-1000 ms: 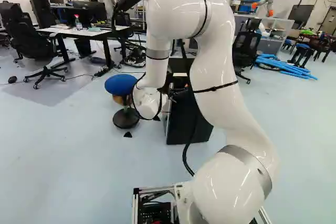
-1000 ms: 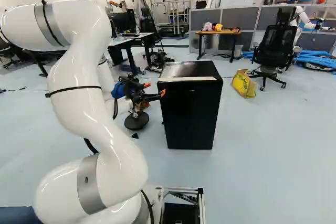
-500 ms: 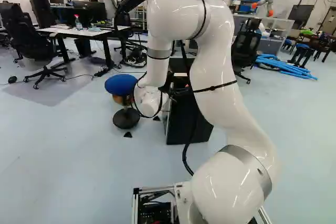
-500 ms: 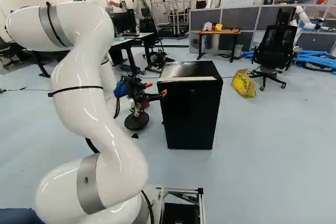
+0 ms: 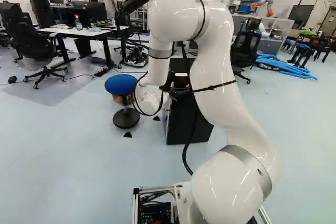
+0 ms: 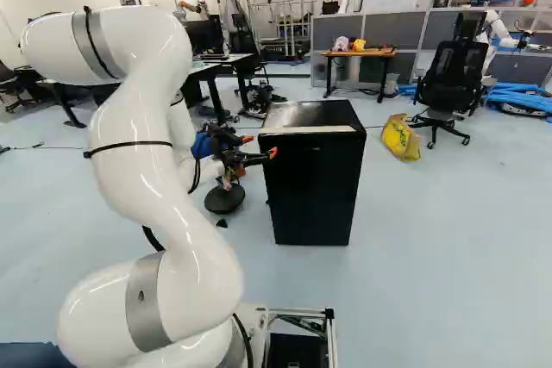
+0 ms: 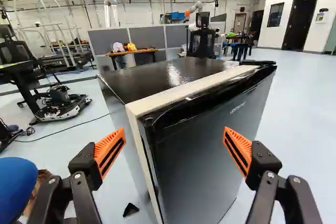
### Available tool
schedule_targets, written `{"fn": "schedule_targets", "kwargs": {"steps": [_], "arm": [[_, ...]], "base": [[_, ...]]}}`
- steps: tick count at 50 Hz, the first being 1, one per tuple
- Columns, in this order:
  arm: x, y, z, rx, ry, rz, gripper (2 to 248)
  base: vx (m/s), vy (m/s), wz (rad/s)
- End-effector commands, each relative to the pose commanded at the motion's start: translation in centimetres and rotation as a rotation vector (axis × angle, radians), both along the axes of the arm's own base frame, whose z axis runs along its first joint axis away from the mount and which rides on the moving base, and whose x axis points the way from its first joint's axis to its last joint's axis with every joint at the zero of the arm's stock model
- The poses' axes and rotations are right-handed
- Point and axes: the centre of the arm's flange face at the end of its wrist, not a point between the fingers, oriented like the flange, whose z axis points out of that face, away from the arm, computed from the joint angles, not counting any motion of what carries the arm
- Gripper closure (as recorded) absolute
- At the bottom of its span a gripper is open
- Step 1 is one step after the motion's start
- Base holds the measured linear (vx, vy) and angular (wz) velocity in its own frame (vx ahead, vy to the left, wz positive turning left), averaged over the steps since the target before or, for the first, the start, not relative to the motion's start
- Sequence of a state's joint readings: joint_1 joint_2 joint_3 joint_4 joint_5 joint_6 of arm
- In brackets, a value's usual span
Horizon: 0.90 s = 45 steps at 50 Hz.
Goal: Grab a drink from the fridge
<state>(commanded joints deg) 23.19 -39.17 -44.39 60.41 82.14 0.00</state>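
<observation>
- The white arm point(image 6: 164, 196) bends up and over, nearer me than the fridge, so its gripper can reach the fridge's side.
- The gripper point(image 7: 174, 137) is wide, with nothing held. It is by the fridge's top front corner, probably so one finger can pull the door edge. I can't tell if it touches.
- The blue stool point(image 5: 121, 84) stands on the gripper's side of the fridge, so the arm should mind it.
- The fridge point(image 6: 312, 187) stands on the floor. Its door point(image 7: 210, 135) looks shut, so opening it likely comes first.
- The drink doesn't show; it is maybe inside the fridge.
- The yellow bag point(image 6: 400, 137) sits past the fridge, on its other side, away from the gripper.
</observation>
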Motion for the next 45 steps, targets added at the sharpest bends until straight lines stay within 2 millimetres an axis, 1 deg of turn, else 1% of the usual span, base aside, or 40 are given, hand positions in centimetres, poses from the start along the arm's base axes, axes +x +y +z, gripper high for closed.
{"fn": "schedule_targets", "kwargs": {"steps": [18, 29, 45], "arm": [[1.0, -0.7, -0.1, 0.004, -0.009, -0.021, 3], [1.1, -1.2, -0.1, 0.004, -0.009, -0.031, 3], [1.1, -1.2, -0.1, 0.004, -0.009, -0.032, 3]], "base": [[0.0, 0.0, 0.0], [0.0, 0.0, 0.0], [0.0, 0.0, 0.0]]}}
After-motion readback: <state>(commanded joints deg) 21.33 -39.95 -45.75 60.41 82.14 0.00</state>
